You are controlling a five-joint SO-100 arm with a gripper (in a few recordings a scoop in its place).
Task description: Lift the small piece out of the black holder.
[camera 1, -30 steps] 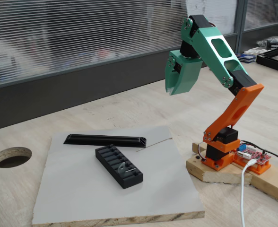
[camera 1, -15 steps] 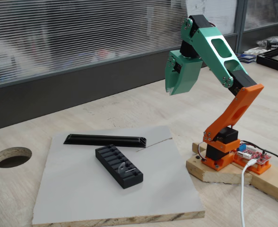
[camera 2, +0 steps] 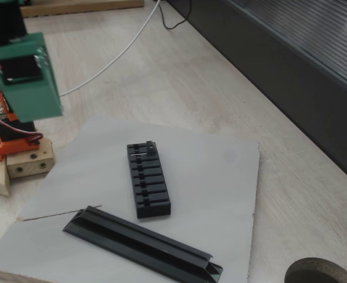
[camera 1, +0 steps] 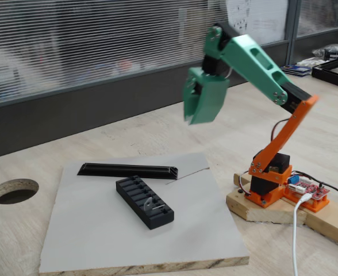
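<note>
— Grey board (camera 1: 111, 230) lies flat on the pale wooden desk (camera 1: 54, 149), and the black holder (camera 1: 144, 202) sits near its middle, well in from every edge. Bare board shows all round the holder in both fixed views.

— Where's the small piece?

— Standing in a slot near one end of the holder: small piece (camera 1: 150, 204) looks silvery, with a rounded top and a tiny hole. From the other side, the same piece (camera 2: 149, 145) is just a thin sliver at the end nearest the arm's base.

— And the long black bar?

— Black bar (camera 1: 129, 171) lies just beside the holder, apart from it, towards the board's far edge. Its end runs close to the picture's bottom edge in a fixed view (camera 2: 144, 244).

— The gripper?

— Green gripper (camera 1: 189, 118) hangs high in the air above the desk, well apart from the holder and holding nothing. It's blurred, but its fingers are nearly shut. From the other camera its back face (camera 2: 26, 76) hides the fingers entirely.

— Anything else near the edges?

— A round hole (camera 1: 14, 190) in the desk left of the board, cut off in the other view. The orange base (camera 1: 267, 184) stands on a wooden block (camera 1: 261, 208). No writing is readable.
</note>
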